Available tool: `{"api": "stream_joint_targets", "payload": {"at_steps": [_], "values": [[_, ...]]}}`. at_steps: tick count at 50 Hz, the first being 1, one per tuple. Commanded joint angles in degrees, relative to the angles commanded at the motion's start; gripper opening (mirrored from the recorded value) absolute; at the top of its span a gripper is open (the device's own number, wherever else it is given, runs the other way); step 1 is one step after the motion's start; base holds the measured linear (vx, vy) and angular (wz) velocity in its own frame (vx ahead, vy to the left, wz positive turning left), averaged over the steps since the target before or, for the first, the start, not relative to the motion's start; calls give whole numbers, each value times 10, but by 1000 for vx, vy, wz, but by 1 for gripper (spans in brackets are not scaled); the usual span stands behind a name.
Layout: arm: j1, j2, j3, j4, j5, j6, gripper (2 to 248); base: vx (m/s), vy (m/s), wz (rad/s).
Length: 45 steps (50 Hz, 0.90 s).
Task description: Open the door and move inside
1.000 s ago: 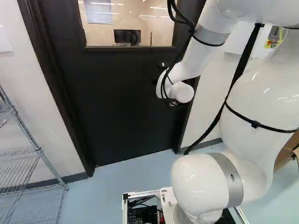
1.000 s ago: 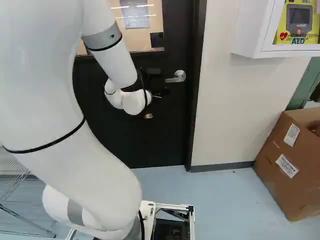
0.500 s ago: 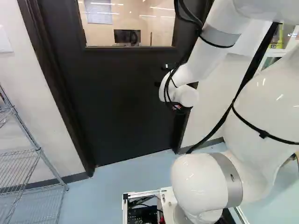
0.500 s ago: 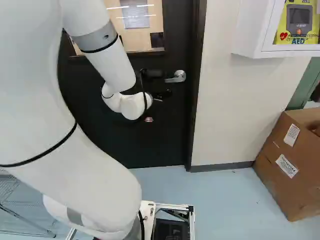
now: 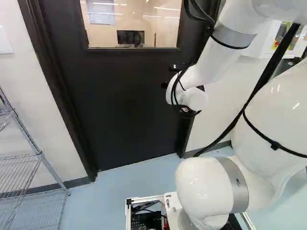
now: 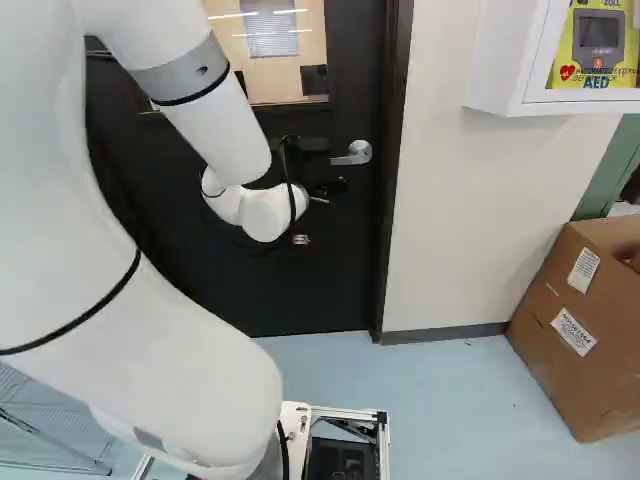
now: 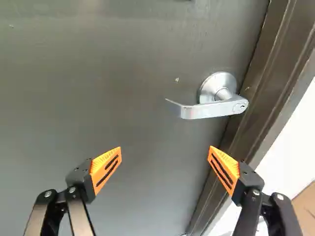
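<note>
- Rack (image 5: 41,156) at the left of the left base view, beside the doorway.
- Box (image 6: 560,345) at the right of the right base view, on the floor (image 6: 470,400) near the wall (image 6: 450,220).
- Cabinet (image 6: 492,60) on that wall above the box, with a yellow case (image 6: 566,72) inside.
- The door (image 5: 120,100) stands closed in its frame (image 6: 394,160), blocking the way ahead; a monitor (image 5: 126,37) shows through its window (image 5: 103,32).
- The handle (image 6: 358,153) is on the door, close to the frame; the arm (image 5: 211,60) hides it in the left base view.
- The gripper (image 6: 329,188) has its fingers wide apart, the handle ahead of them and toward the frame side, untouched.
- Against half a second ago, the arm's wrist has shifted slightly right in the left base view, and its upper part left in the right one. Base, door and handle are unchanged.
- Two white labels (image 6: 583,270) on the box; print on the yellow case; a small label (image 6: 301,240) below the wrist.
</note>
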Motion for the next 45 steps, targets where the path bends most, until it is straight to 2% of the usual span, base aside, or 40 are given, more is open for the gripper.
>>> {"api": "stream_joint_targets", "payload": {"at_steps": [26,45], "values": [[0,31,-6,0,0,0,247,0,0,0],[1,41,-23,0,0,0,247,0,0,0]]}}
